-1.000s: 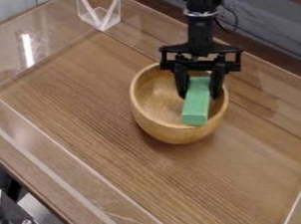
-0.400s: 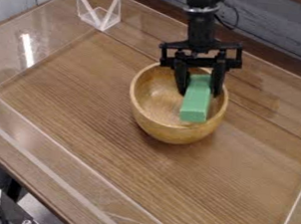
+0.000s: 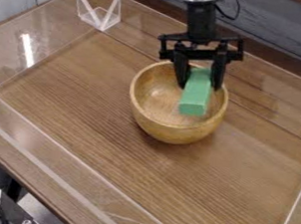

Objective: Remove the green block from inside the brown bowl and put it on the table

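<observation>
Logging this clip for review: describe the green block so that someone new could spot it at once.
On the table stands one round tan bowl. Over its right side hangs the black pincer, shut on the green block. The block is the only bright green thing, a long rectangular bar tilted on end.

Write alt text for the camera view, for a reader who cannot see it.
A black robot pincer is shut on a green block, holding it tilted over the inside of a round brown bowl. The bowl sits on a wood-grain table edged by clear plastic panels.
</observation>
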Robot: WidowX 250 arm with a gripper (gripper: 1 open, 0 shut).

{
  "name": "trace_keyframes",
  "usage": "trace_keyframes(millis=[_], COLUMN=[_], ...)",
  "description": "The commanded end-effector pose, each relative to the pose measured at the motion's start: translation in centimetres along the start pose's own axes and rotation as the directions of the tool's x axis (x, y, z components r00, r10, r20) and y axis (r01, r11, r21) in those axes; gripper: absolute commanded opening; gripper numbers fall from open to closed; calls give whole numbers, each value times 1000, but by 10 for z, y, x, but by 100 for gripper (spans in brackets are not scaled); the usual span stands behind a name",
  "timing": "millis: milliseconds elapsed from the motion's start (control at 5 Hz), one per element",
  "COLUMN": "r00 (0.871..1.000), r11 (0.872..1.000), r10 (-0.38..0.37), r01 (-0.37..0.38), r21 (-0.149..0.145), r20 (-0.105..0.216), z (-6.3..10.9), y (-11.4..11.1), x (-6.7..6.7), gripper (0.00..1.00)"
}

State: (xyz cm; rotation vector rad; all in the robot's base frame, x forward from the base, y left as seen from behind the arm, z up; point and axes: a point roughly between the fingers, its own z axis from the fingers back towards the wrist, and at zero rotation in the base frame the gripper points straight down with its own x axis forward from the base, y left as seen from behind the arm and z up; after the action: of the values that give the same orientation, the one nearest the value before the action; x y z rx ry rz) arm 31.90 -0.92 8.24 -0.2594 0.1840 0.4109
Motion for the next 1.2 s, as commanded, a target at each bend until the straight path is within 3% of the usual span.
trace_keyframes(millis=[0,600,1000], r00=[994,991,987], r11=[999,997,997], r10=[-33,-54,-69], r01=[37,61,75], r21=[-37,-46,-36], r20=[102,125,144], z=[38,61,78], y=[-4,11,27], x=[0,-3,-3], gripper=[0,0,0])
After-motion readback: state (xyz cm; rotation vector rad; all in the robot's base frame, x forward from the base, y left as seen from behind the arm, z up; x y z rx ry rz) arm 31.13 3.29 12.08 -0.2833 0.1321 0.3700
